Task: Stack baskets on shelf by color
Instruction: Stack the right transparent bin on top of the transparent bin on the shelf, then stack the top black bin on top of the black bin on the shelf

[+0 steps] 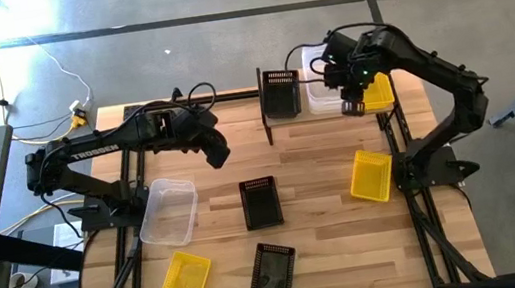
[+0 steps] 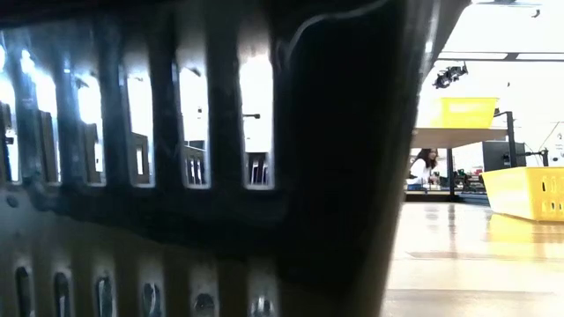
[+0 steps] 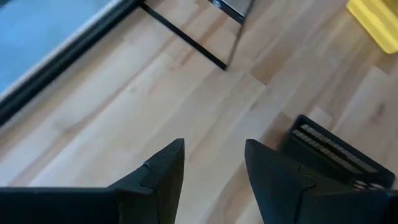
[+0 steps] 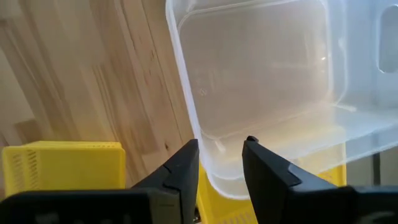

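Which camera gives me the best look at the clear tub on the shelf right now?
The right wrist view: the clear tub fills about half of it, rim and inside visible just past the right gripper. The high view shows only part of it, beside the arm. The low and left wrist views miss it.

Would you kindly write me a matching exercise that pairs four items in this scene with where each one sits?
Items:
1. black basket
2. clear tub
3. right gripper
4. left gripper

Places:
A. above bare tabletop, left of the shelf, holding nothing
B. over the shelf's right end, beside a clear tub and a yellow basket
C. at the table's left edge
D. on the shelf's left end

Pairs: 1-D, 2-C, 3-B, 4-A
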You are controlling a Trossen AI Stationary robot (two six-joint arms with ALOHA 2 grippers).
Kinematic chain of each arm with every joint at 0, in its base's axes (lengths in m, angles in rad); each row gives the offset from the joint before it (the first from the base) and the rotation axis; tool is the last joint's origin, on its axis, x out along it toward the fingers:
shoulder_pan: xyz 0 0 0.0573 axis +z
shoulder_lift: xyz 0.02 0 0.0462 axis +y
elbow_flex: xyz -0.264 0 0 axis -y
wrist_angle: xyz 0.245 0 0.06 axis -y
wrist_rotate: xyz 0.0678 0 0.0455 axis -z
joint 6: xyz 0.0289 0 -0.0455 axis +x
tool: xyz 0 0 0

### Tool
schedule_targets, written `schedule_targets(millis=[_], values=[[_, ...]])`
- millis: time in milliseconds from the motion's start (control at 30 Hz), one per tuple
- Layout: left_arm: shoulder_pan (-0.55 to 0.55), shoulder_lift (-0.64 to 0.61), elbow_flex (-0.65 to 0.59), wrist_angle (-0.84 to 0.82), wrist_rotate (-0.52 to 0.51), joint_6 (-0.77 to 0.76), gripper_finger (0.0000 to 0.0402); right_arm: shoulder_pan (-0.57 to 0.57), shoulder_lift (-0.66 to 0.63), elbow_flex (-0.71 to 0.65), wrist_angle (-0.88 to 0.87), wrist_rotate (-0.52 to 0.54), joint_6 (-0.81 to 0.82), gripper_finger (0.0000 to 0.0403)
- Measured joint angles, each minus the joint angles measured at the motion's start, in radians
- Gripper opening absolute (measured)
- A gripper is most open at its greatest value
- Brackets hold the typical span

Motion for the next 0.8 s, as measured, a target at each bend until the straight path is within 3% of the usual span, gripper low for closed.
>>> schedule_targets(millis=[300,800], values=[[-0.031,0.000,0.000,0.012,0.130,0.000,0.0161,0.049,-0.063,0.001,0.002,-0.002,0.185,0.0110],[-0.251,0.018,0.000,0.141,0.133,0.000,0.0161,0.331,-0.075,0.001,0.121,-0.069,0.736,0.0110]])
